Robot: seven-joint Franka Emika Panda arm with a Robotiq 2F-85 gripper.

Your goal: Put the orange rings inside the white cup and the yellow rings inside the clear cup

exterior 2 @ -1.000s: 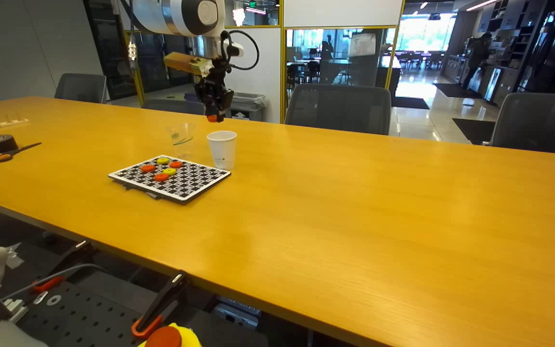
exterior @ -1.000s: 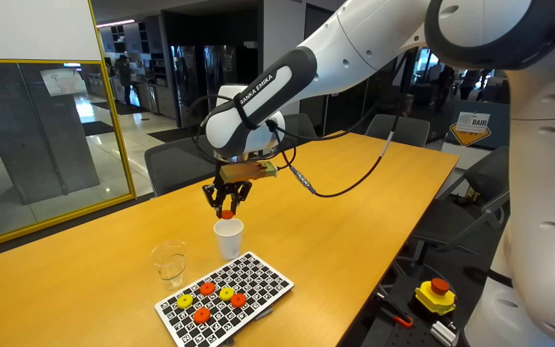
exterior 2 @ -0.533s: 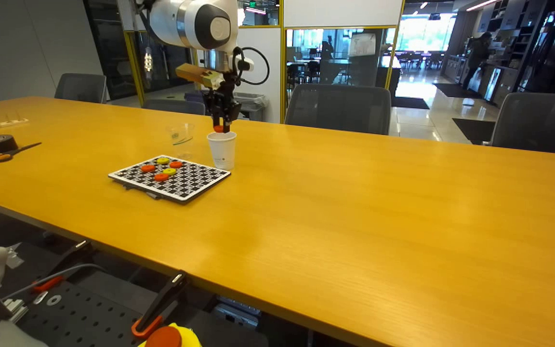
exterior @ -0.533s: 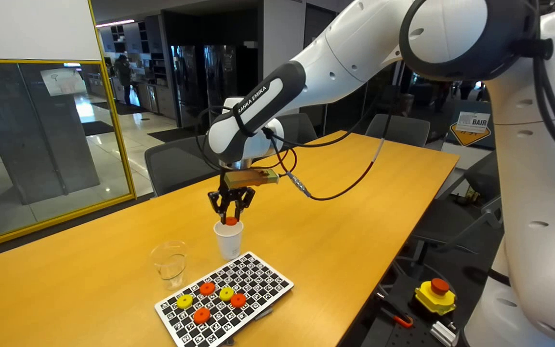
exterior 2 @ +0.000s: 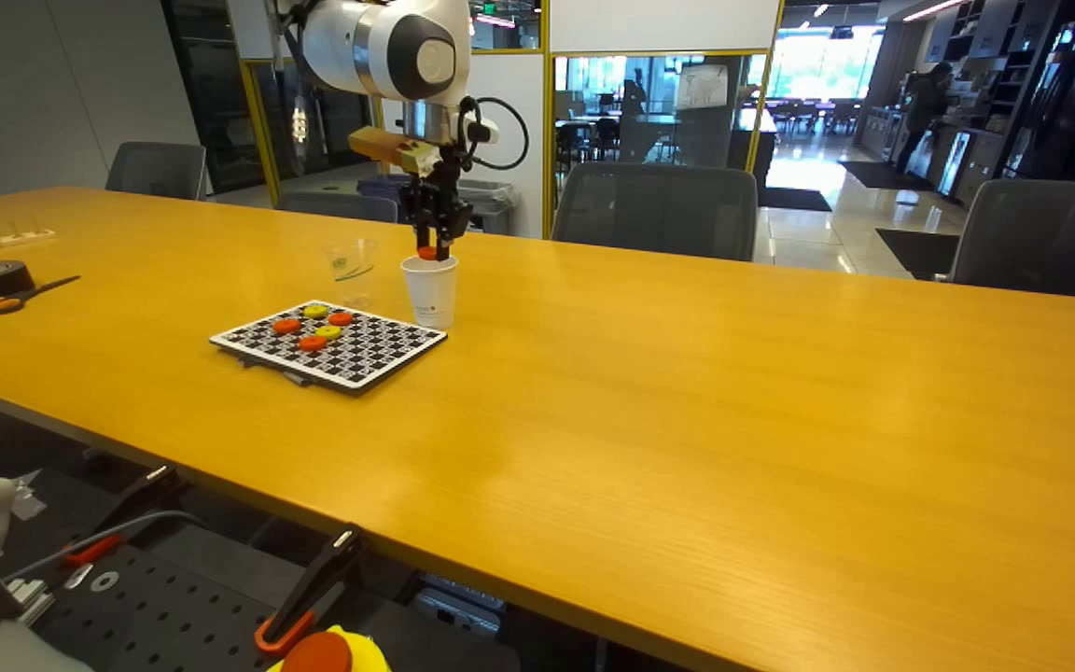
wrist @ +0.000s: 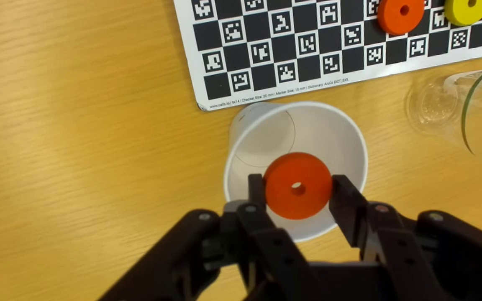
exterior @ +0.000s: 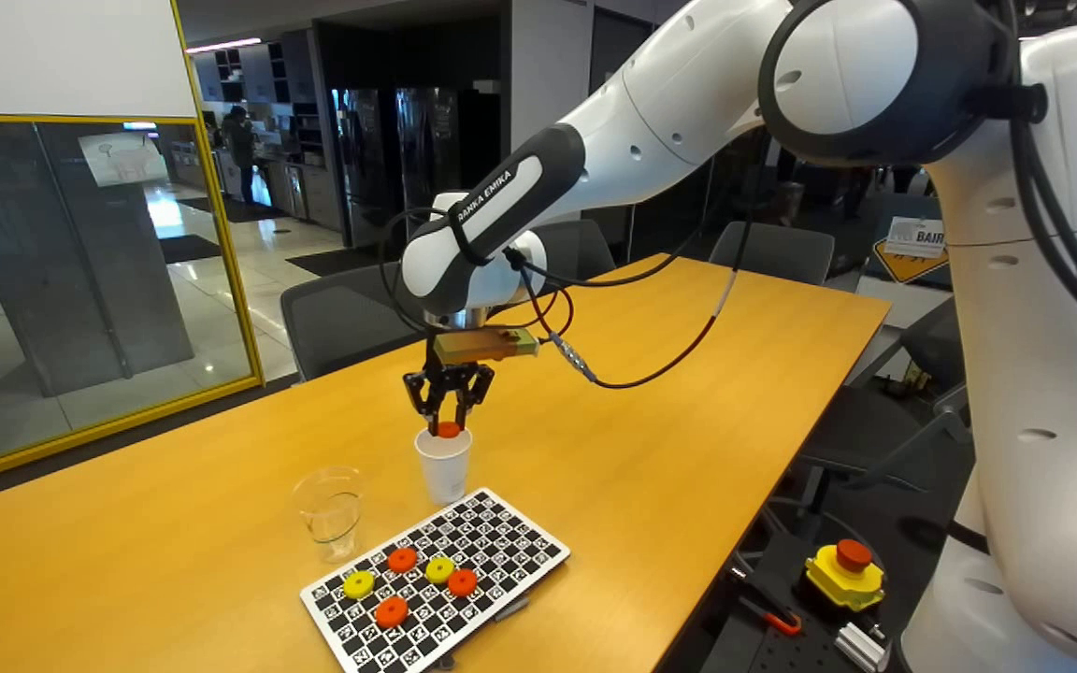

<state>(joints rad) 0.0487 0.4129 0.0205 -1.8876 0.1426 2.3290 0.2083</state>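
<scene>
The end effector (wrist: 298,186) pinches an orange ring (wrist: 297,166) at the mouth of the upright white cup (exterior: 445,474) (small print illegible). Nearby on the tabletop (exterior: 651,449) stands the clear cup (exterior: 333,514), a green line on its wall. Three more orange rings (exterior: 385,619) and two yellow rings (exterior: 351,589) lie on the checkered board (exterior: 494,535), edged "www.calib.io"; the arm (exterior: 660,103) reads "RANKA EMIKA", a background sign (exterior: 915,236) "BAIR".

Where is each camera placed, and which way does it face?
In an exterior view: raised, facing down at the board; arm, base, gripper show.
In an exterior view: near the base, facing across the table; gripper, some arm and base show.
Wrist view: on the arm's end, facing down into the white cup; only gripper shows.
Both exterior views share the clear cup.
</scene>
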